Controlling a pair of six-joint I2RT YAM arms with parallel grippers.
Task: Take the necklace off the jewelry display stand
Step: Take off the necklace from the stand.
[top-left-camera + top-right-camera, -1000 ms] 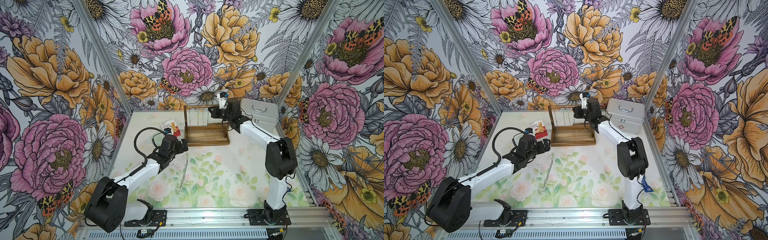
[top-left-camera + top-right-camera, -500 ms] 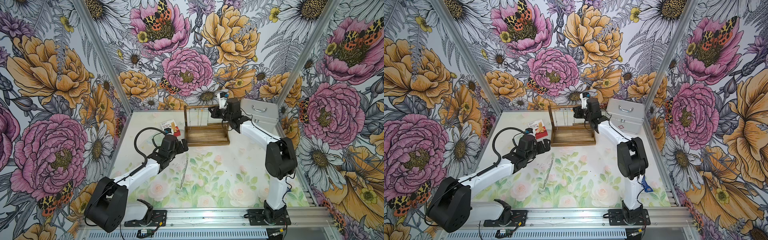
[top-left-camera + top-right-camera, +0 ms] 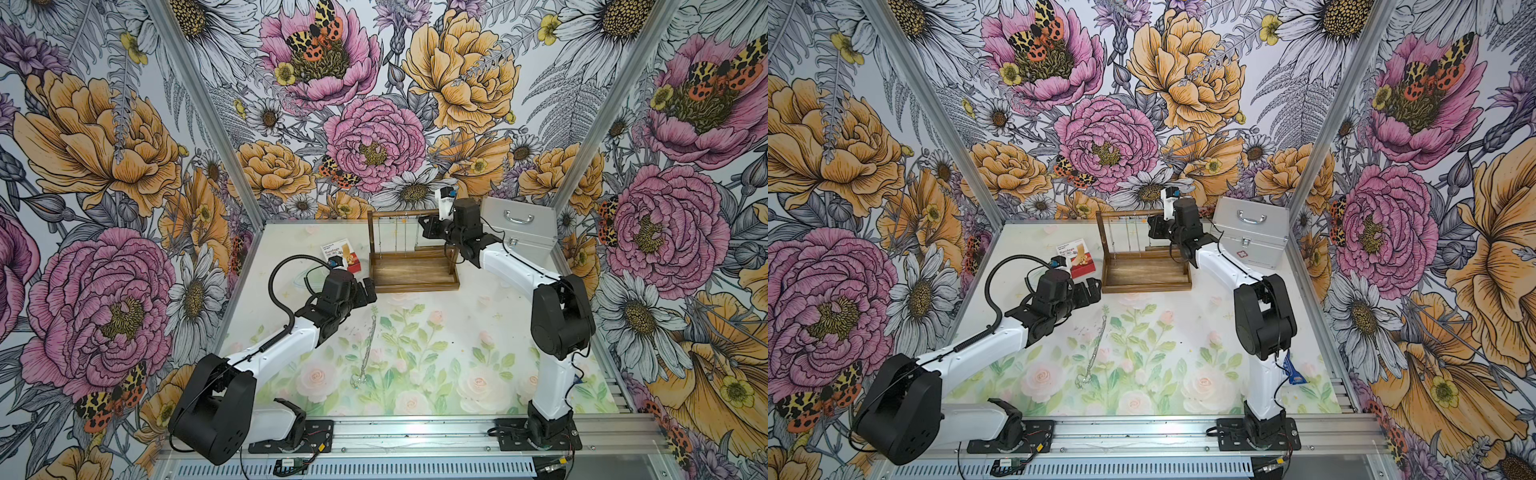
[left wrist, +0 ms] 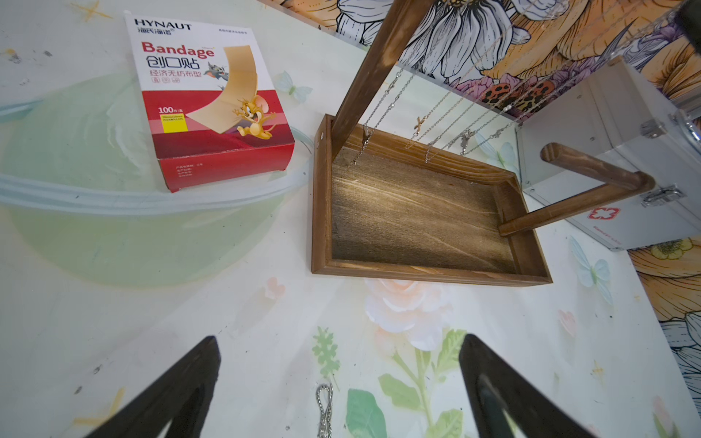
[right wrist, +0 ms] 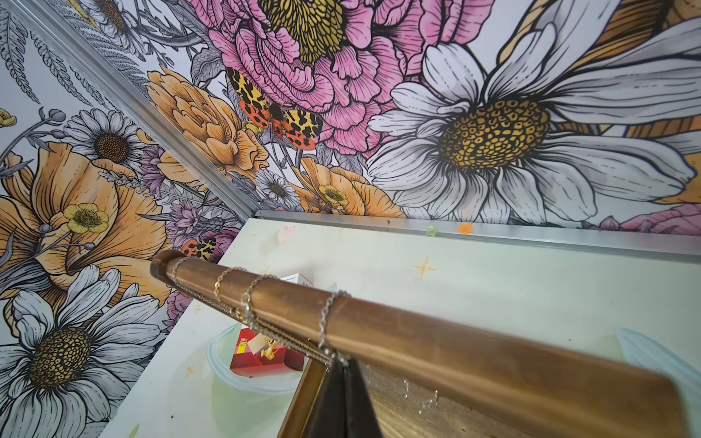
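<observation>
We see white shells and black rounded joints on the left arm point(image 3: 270, 353) and the right arm point(image 3: 513, 266). A black cable point(image 3: 271, 282) loops at 10 o'clock of the left wrist. The left gripper point(image 4: 338, 338) has black pointed fingers point(image 4: 182, 386). Black base plates point(image 3: 507, 436) carry small screws.

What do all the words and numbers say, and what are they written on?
"HYNAUT": top of the red and white cardboard bandage box.
"Bandage": big red letters on that box.
"创口贴": just under "Bandage".
"经济无纺布型": the smaller line below that.
"100": on the box's red band.
A red cross sign, no letters: on the silver metal case.
The tiny print on the box and the red writing beside the cross are too blurred to read.
</observation>
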